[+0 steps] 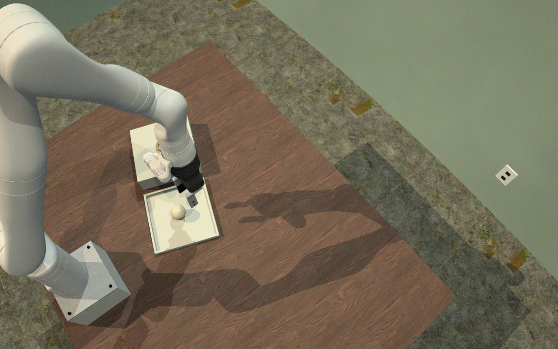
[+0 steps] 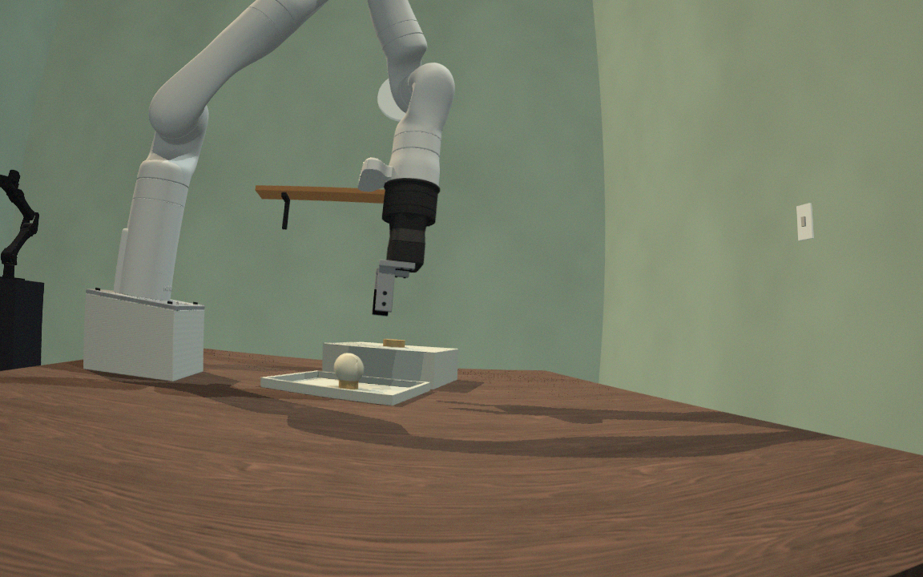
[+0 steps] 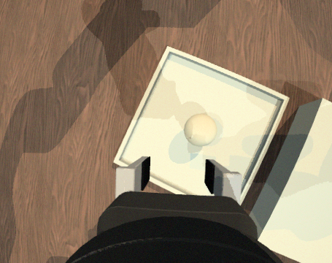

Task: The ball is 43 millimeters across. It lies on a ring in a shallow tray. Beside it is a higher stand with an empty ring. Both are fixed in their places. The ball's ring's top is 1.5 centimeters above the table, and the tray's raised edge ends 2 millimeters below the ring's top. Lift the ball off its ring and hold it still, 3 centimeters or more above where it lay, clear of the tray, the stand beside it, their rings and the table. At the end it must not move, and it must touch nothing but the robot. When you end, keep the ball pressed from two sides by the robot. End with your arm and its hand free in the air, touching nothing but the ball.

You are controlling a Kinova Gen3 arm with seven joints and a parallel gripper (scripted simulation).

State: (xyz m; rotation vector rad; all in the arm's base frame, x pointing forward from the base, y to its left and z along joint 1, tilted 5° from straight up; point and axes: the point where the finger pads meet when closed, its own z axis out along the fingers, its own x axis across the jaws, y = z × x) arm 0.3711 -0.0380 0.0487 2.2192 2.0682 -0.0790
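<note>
A cream ball [image 1: 178,212] rests on a small tan ring in the middle of a shallow cream tray [image 1: 181,219]. It also shows in the side view [image 2: 348,366] and in the wrist view [image 3: 201,128]. My gripper [image 2: 383,300] points straight down, open and empty, well above the tray near the edge that meets the stand. In the wrist view the fingertips stand wide apart with the ball a little beyond them. The higher stand [image 2: 407,360] sits beside the tray and carries an empty tan ring [image 2: 393,342]; the arm hides most of its top in the overhead view.
The arm's white base block [image 1: 92,284] stands on the wooden table near the tray's other side. A wall shelf [image 2: 317,193] and a dark pedestal [image 2: 2,322] are behind the table.
</note>
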